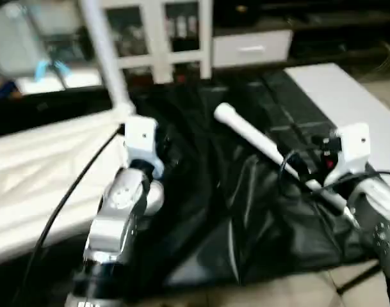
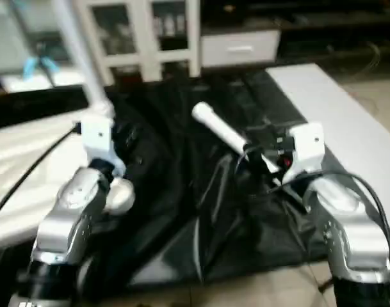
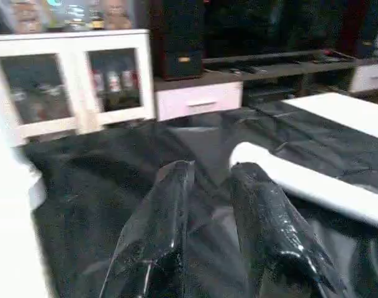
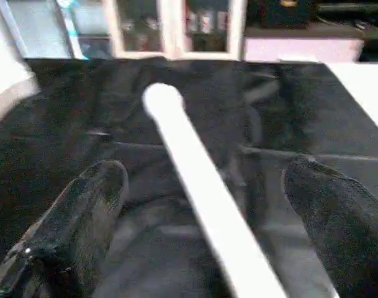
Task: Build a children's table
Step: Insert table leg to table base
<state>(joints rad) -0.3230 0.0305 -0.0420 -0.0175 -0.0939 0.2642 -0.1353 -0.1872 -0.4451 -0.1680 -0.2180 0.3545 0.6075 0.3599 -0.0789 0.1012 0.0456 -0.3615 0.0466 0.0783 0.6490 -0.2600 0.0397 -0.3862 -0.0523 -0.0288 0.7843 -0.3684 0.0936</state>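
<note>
A white leg [image 4: 201, 192] lies on black sheeting [image 1: 201, 211], between the spread fingers of the right end effector [image 4: 204, 205]. The left end effector [image 3: 210, 205], narrowly parted and empty, hovers beside the tabletop [image 1: 34, 173].

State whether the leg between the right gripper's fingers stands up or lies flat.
Lying flat. The leg rests lengthwise on the black sheet, between the open right gripper's spread fingers, ungripped.
</note>
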